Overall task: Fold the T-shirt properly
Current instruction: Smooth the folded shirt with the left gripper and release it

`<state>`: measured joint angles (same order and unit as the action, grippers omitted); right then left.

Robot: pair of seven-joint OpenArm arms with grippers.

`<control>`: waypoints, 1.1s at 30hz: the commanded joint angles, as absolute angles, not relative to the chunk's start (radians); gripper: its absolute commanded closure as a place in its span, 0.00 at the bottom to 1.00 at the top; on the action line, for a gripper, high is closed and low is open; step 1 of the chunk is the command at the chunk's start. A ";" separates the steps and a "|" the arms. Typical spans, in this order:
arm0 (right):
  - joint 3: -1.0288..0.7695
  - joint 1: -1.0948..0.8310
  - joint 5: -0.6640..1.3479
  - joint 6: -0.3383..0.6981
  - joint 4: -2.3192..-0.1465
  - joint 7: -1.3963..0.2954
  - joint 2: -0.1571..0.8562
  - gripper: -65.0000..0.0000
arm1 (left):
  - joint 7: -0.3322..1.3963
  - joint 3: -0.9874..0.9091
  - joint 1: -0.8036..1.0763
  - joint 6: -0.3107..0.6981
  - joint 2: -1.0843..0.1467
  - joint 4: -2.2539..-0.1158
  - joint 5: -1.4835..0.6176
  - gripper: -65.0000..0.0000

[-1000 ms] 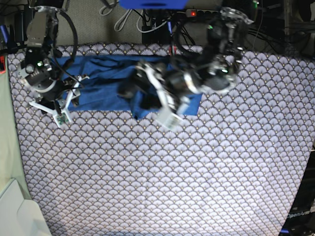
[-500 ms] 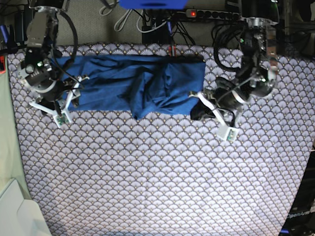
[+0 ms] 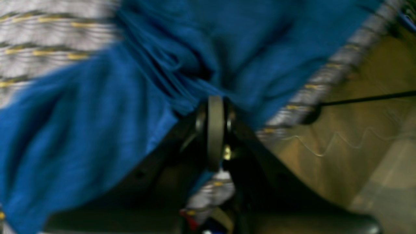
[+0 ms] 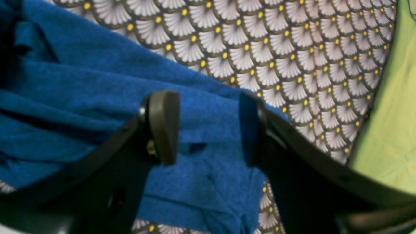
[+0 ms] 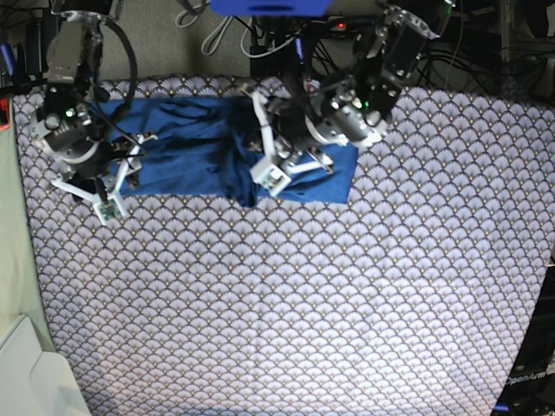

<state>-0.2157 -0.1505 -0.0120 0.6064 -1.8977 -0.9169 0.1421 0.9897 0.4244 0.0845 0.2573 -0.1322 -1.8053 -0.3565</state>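
T-shirt (image 4: 81, 94): soft matt blue knit cloth
Table cover (image 5: 303, 303): matt printed fabric
Finger pads (image 4: 164, 125): smooth dull plastic

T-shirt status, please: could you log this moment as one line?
left end effector: shut on T-shirt | right end effector: open over shirt edge

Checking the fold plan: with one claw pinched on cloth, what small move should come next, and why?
Probably lift the left claw slightly: it is shut on a gathered bunch of the T-shirt, while the right claw hangs open over the other end.
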 commanded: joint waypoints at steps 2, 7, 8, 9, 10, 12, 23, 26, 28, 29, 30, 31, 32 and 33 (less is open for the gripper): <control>-0.220 -0.140 -0.005 0.607 -1.916 -0.898 0.154 0.53 | 0.967 0.437 0.047 0.262 -0.140 -1.862 -0.450 1.00; -0.222 -0.140 -0.005 0.607 -1.917 -0.900 0.154 0.53 | 0.960 0.329 0.045 0.262 -0.183 -1.942 -0.593 1.00; -0.222 -0.140 -0.005 0.607 -1.917 -0.900 0.154 0.53 | 0.960 0.291 0.047 0.262 -0.185 -1.949 -0.619 1.00; -0.222 -0.140 -0.005 0.607 -1.917 -0.900 0.154 0.53 | 0.960 0.240 0.050 0.262 -0.194 -1.952 -0.648 1.00; -0.222 -0.140 -0.005 0.607 -1.917 -0.900 0.153 0.53 | 0.960 0.193 0.050 0.262 -0.203 -1.952 -0.673 1.00; -0.222 -0.140 -0.005 0.607 -1.917 -0.900 0.151 0.53 | 0.966 0.119 0.051 0.254 -0.211 -1.929 -0.685 1.00; -0.216 -0.133 -0.005 0.607 -1.914 -0.897 0.150 0.53 | 0.961 0.291 0.001 0.254 -0.202 -1.692 -0.685 1.00; -0.216 -0.133 -0.005 0.607 -1.914 -0.897 0.150 0.53 | 0.960 0.423 -0.042 0.254 -0.191 -1.621 -0.667 1.00; -0.219 -0.133 -0.005 0.607 -1.914 -0.897 0.150 0.53 | 0.960 0.479 -0.065 0.254 -0.159 -1.570 -0.633 1.00; -0.220 -0.134 -0.005 0.607 -1.914 -0.897 0.150 0.53 | 0.960 0.504 -0.070 0.254 -0.145 -1.550 -0.613 1.00; -0.220 -0.137 -0.005 0.607 -1.916 -0.897 0.150 0.53 | 0.960 0.518 -0.070 0.255 -0.133 -1.540 -0.593 1.00; -0.222 -0.139 -0.005 0.607 -1.916 -0.895 0.150 0.53 | 0.960 0.532 -0.070 0.257 -0.117 -1.538 -0.579 1.00; -0.222 -0.139 -0.005 0.607 -1.916 -0.895 0.150 0.53 | 0.960 0.542 -0.070 0.259 -0.108 -1.538 -0.573 1.00; -0.222 -0.139 -0.005 0.607 -1.916 -0.895 0.151 0.53 | 0.960 0.553 -0.070 0.260 -0.099 -1.538 -0.578 1.00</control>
